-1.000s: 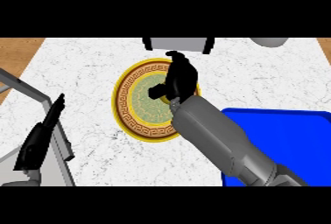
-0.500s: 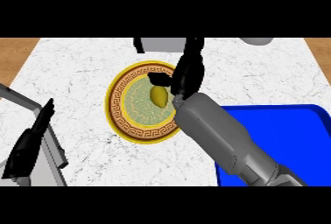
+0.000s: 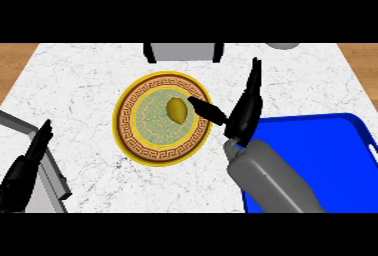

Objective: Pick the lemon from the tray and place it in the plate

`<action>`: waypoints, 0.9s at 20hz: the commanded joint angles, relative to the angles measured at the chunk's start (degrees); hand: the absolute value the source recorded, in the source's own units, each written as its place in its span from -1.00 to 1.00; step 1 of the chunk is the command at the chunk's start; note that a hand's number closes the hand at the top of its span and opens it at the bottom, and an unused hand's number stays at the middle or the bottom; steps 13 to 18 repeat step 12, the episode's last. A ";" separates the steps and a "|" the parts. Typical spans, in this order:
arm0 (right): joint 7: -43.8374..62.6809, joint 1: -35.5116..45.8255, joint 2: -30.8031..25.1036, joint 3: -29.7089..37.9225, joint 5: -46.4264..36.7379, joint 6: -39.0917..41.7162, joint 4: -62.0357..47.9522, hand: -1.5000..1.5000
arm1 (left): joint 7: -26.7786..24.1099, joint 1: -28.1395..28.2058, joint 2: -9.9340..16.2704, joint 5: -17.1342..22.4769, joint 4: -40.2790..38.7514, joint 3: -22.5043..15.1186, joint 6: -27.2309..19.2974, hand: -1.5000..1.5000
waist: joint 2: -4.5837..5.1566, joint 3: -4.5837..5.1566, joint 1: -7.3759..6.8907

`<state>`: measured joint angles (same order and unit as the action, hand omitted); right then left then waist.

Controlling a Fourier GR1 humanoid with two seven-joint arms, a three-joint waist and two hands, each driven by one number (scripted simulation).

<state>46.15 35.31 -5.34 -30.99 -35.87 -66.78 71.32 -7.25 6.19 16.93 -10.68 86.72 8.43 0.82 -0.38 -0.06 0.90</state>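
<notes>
**Lemon on the plate, right hand open beside it**

White marbled tabletop point(image 3: 81, 90) fills the head view, with wood showing past its left and right edges, in the top corners. Near the middle stands a round plate point(image 3: 133, 137) with a gold rim, a brown band of key pattern and a pale green centre. The lemon point(image 3: 176, 110) lies on that green centre, toward the plate's far right part, resting free with nothing curled round it.

The right hand point(image 3: 244, 112) stands just right of the plate, by the far left corner of the blue tray point(image 3: 332, 150). Its fingers point(image 3: 255, 80) are straight and point away toward the far edge, while the thumb point(image 3: 208, 110) sticks out to the left over the plate's rim, its tip just beside the lemon. Whether the thumb touches the lemon cannot be told. The grey forearm runs from the hand down to the lower edge, across the tray's left side.

The left hand point(image 3: 26, 167) shows at the lower left, fingers straight and holding nothing, beside a grey frame.

At the far edge a grey block point(image 3: 183, 51) sits beyond the plate, and a grey round thing shows partly at the top right.
</notes>
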 commanded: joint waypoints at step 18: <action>-23.92 -32.57 -22.49 0.17 20.96 -0.79 32.77 -1.00 | 1.17 0.34 -1.90 -1.28 3.06 -0.64 1.04 0.00 | 0.34 -0.03 -0.78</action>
